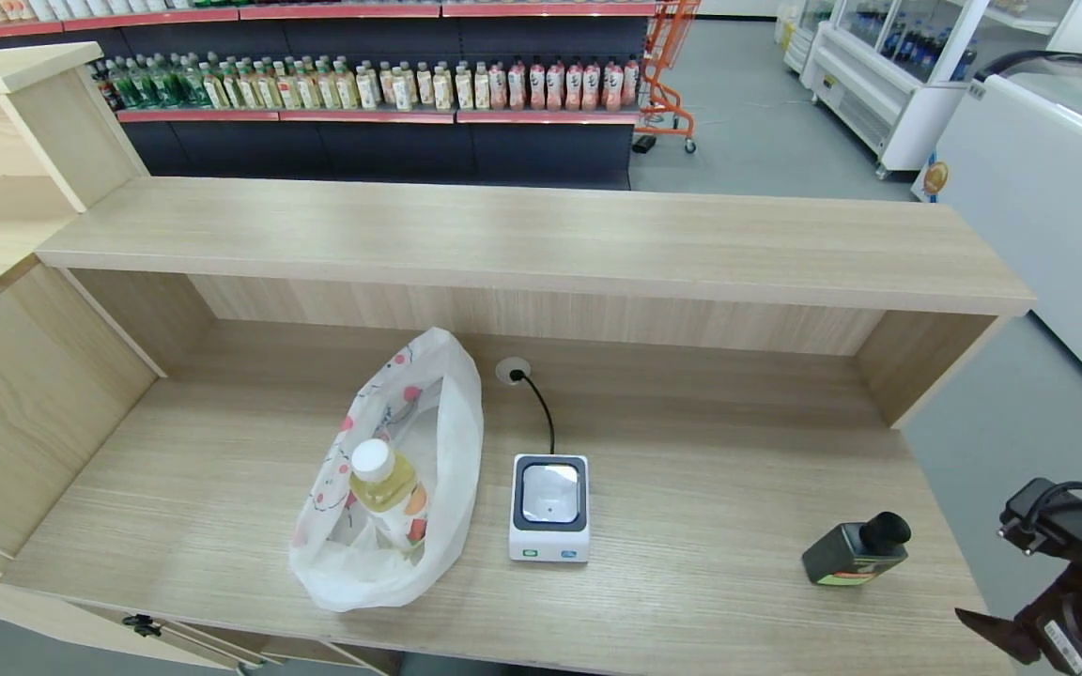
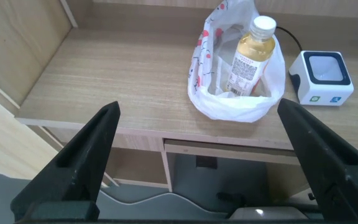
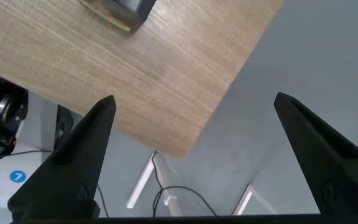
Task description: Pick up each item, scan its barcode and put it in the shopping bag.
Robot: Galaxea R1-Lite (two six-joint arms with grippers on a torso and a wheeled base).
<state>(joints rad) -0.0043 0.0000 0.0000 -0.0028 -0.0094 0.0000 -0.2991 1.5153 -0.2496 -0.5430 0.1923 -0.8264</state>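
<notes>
- The right gripper (image 3: pixel 191 162) was held off the near right corner of the worktop (image 1: pixel 710 526), its jaws spread wide and released.
- The left gripper (image 2: pixel 197 165) was held before the worktop's front edge, its jaws likewise parted with nothing grasped.
- A dark bottle (image 1: pixel 856 552) with a black cap and a green-and-orange label was seen standing near the right edge.
- A white-capped bottle of yellow drink (image 1: pixel 389 488) was stood inside the white, red-printed shopping bag (image 1: pixel 458 441), just beside the scanner (image 1: pixel 549 507).

Shopping bag (image 1: pixel 456 441) white, red-spotted; drink bottle (image 1: pixel 389 488) yellow, white-capped; small bottle (image 1: pixel 846 556) dark green, black-capped.
</notes>
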